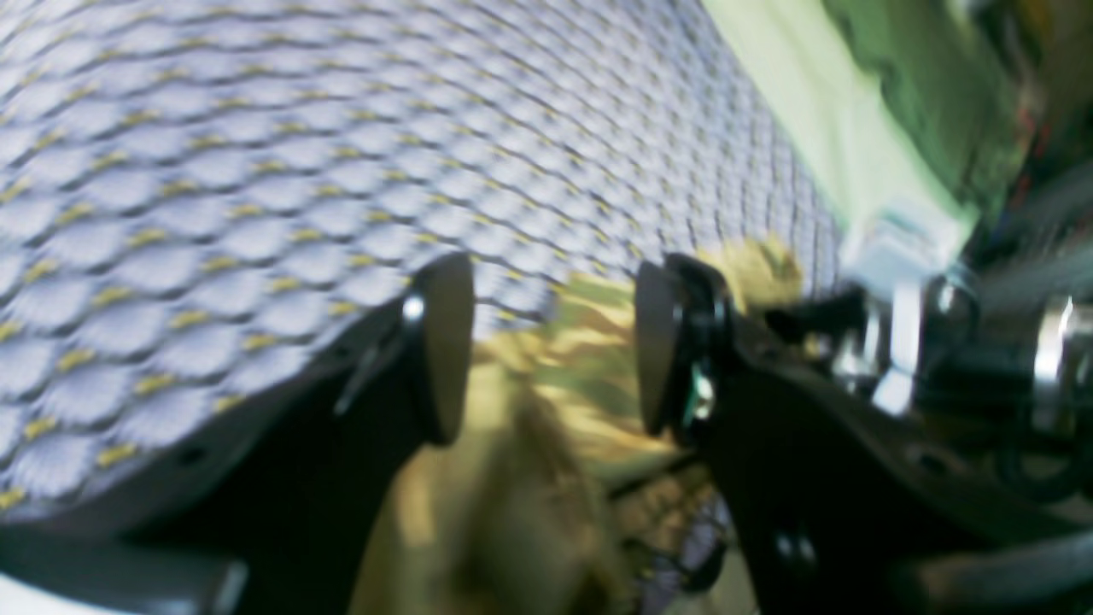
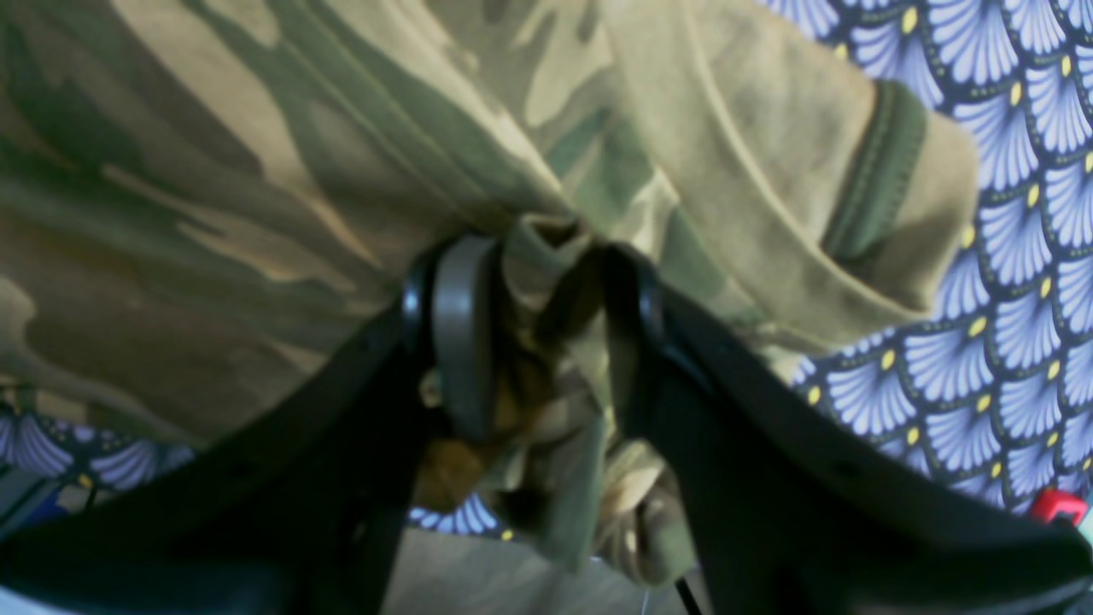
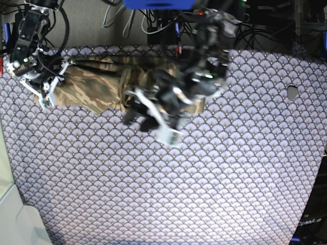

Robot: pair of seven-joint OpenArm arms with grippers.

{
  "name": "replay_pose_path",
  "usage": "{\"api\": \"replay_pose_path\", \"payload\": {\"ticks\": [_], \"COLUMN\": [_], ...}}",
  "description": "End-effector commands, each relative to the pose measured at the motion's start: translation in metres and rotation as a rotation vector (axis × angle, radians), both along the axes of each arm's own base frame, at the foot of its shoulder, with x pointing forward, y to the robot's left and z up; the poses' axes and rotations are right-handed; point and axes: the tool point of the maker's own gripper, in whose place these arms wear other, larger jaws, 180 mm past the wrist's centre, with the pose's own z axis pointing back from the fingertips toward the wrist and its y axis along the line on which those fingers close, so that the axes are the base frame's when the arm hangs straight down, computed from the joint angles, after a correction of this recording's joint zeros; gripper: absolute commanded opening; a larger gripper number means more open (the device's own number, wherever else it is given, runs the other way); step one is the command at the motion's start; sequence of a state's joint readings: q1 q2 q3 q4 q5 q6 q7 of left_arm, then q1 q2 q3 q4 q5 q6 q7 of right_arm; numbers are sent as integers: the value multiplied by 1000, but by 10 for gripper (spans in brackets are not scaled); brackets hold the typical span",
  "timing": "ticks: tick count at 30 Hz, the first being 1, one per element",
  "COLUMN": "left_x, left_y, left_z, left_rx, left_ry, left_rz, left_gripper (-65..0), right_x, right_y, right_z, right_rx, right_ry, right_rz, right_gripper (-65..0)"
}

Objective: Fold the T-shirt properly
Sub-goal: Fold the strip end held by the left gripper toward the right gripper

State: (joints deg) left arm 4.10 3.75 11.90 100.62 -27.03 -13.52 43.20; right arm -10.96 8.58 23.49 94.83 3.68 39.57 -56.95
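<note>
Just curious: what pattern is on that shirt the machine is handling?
The T-shirt is camouflage: tan, olive green and brown streaks. The right wrist view shows it best.

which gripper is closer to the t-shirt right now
Right. The right gripper is shut on a bunch of the T-shirt; the left gripper is still well above, coming down open toward its other end.
</note>
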Motion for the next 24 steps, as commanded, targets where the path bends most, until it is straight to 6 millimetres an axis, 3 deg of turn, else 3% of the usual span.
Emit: {"api": "replay_pose_path", "payload": {"ticks": [1,4,7,11,15,19,21,24], "left_x": [6,12,10,3,-1,-7,-8,-15], "left_y": [0,28,42,49,45,35,30,7], "left_z": [17,7,-2,-16,-50,-76,-80,-75], "left_rx": [-53,-25,18,42,51,43,48,58], "left_ry": [-39,-25,-12,18,121,203,212,192], "left_rz": [2,37,41,42,40,42,27,-55], "left_gripper": [-366,-367,-374,-498,-650,-647,-647,-647], "right_x": [-10,-10,-8,-6,-6,-6,-6,-6], "right_y": [7,7,7,17,23,26,26,27], "right_z": [-9,-9,-9,-10,-12,-13,-13,-12], "right_rx": [11,11,11,17,22,24,24,24], "right_ry": [51,51,48,53,58,61,61,60], "right_rz": [12,12,12,44,65,76,76,77], "right_gripper": [-425,-425,-425,-425,-425,-425,-425,-425]}}
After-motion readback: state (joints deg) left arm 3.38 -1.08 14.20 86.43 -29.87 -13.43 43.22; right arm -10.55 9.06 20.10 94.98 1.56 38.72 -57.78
